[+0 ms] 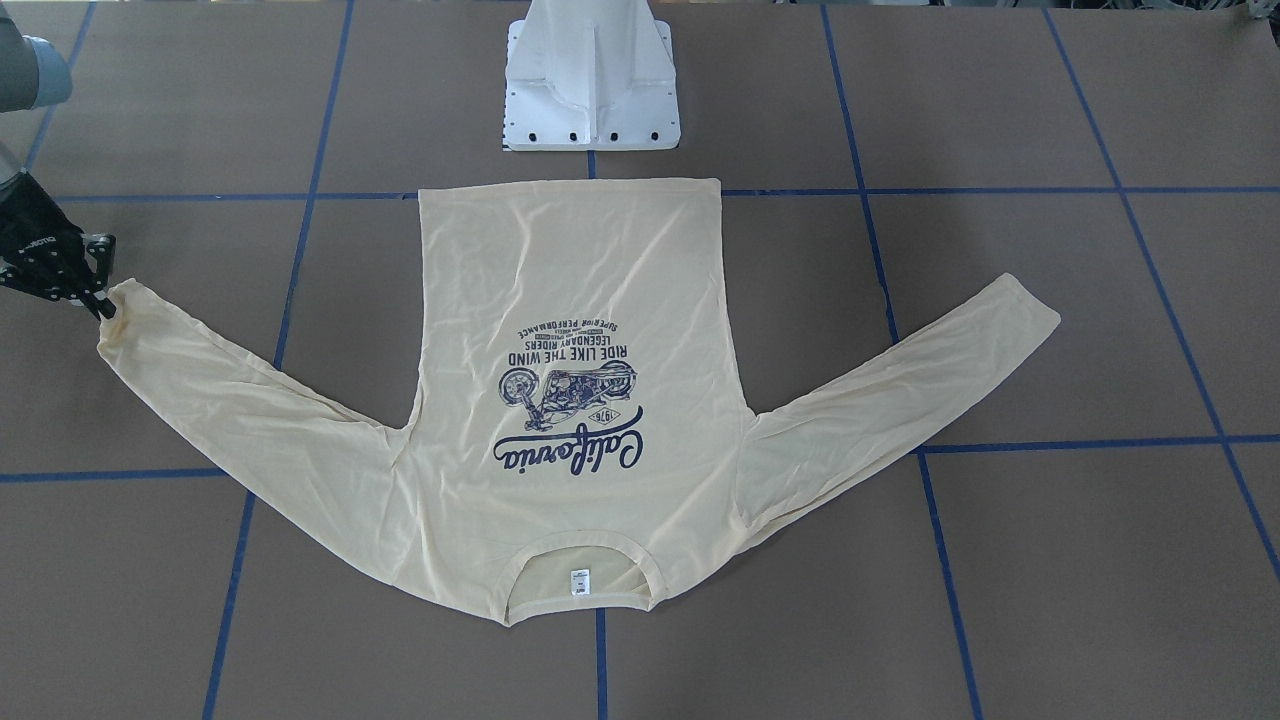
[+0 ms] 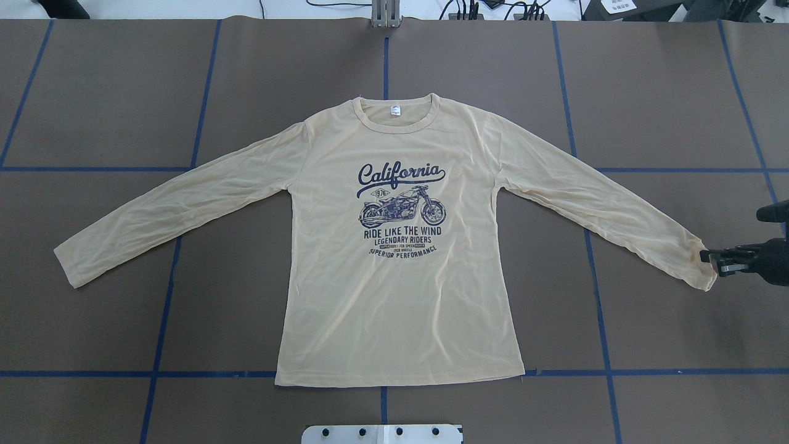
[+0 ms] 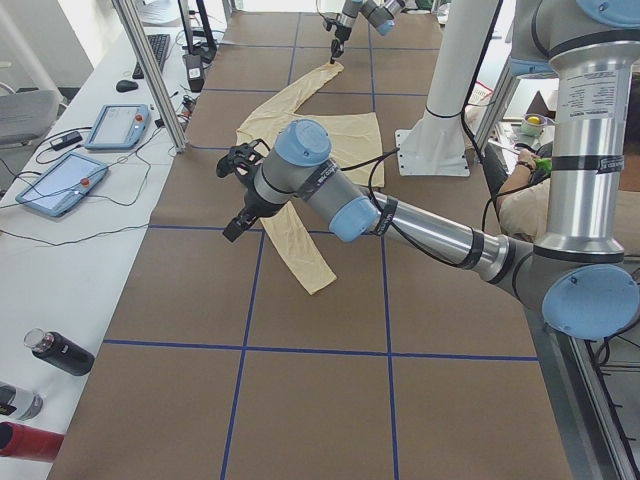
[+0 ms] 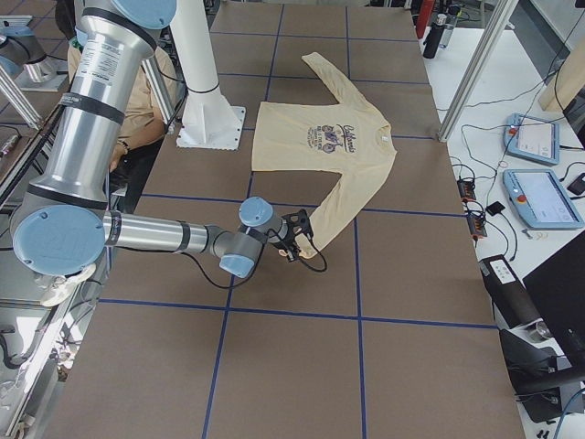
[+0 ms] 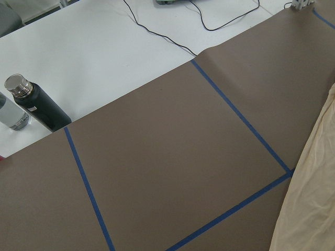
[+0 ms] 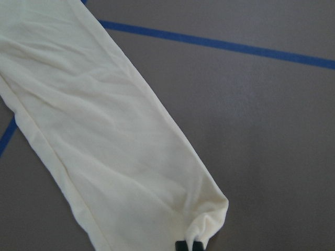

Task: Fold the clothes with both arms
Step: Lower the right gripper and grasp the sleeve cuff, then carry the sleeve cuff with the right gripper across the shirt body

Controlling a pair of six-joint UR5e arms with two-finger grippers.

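The pale yellow long-sleeved T-shirt [image 2: 394, 296] lies flat on the brown table, print side up. Its neck is away from the robot and both sleeves are spread out. It also shows in the front-facing view [image 1: 570, 280]. My right gripper [image 2: 710, 261] is low at the cuff of the sleeve on my right, shut on the puckered cuff edge [image 6: 209, 219]. It also shows at the left edge of the front-facing view [image 1: 103, 305]. My left gripper [image 3: 235, 195] hovers above the table near the other sleeve. It shows only in the exterior left view, so I cannot tell whether it is open or shut.
The white pedestal base [image 1: 590, 80] stands just behind the shirt's hem. Blue tape lines cross the table. Bottles [image 5: 36, 107] and teach pendants [image 3: 60, 180] lie on the white bench beyond the table's left end.
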